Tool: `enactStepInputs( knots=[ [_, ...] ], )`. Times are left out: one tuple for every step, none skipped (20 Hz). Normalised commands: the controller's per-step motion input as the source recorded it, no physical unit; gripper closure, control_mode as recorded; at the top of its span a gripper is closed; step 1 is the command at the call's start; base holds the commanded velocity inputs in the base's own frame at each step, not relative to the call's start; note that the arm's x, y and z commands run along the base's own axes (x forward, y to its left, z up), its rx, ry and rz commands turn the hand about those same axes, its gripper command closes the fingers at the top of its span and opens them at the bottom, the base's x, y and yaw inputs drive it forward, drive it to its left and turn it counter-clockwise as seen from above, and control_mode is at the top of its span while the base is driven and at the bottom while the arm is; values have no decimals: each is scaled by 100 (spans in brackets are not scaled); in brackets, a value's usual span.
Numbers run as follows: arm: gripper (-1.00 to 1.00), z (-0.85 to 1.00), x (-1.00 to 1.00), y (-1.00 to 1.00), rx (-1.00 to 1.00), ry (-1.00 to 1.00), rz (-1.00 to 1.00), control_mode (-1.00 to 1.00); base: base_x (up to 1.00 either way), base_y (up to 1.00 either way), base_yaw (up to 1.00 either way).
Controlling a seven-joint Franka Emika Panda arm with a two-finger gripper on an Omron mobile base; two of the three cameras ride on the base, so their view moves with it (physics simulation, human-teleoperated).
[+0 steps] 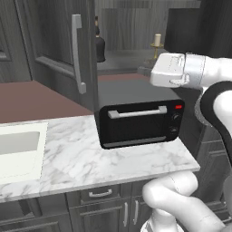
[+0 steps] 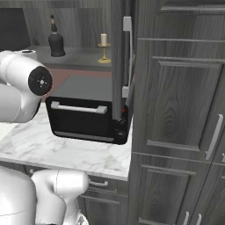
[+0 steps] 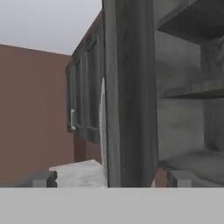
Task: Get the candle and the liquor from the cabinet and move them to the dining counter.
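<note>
The cabinet (image 1: 54, 50) stands open. In the left base view its dark grey door fills the upper left of the frame, with a long silver bar handle (image 1: 78, 54) running down it. In the right base view the other door is seen edge-on at upper centre.

Inside, on the shelf, the liquor (image 2: 56, 39) is at the upper left of the right base view: a black bell-shaped bottle, upright. The candle (image 2: 104, 47) stands to its right on its gold candlestick, well apart from the bottle. In the left base view the bottle (image 1: 99, 43) sits just past the door edge at top centre, and the candle (image 1: 157, 43) is right of it, above the white wrist of the arm.

Below the shelf a black toaster oven (image 1: 138, 120) rests on the marble table (image 1: 72, 158), its door shut, with a silver handle across the top. A pale sink (image 1: 18, 149) lies at the left edge of the left base view.

In the hand view the tool (image 3: 111, 178) is spread wide, its two dark fingertips (image 3: 43, 178) at lower left and lower right, with nothing between them. Straight ahead of it is the edge of the open cabinet door, with grey shelves to the right.
</note>
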Motion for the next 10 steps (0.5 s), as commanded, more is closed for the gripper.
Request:
enactStepInputs(
  knots=[
    [-100,0,6,0,-15,3,13,-100,0,0,0],
    [-100,0,4,0,-9,6,13,-100,0,0,0],
    [-100,0,0,0,-8,5,14,-100,0,0,0],
    [-100,0,0,0,-4,2,19,-100,0,0,0],
    [-100,0,0,0,0,0,20,-100,0,0,0],
    [-100,-1,13,0,0,0,20,-100,0,0,0],
    [-100,-11,21,0,0,0,23,-100,0,0,0],
    [-100,-16,26,0,0,0,23,-100,0,0,0],
    [-100,-19,32,0,0,0,23,-100,0,0,0],
    [-100,-22,33,0,0,0,22,-100,0,0,0]
  ],
)
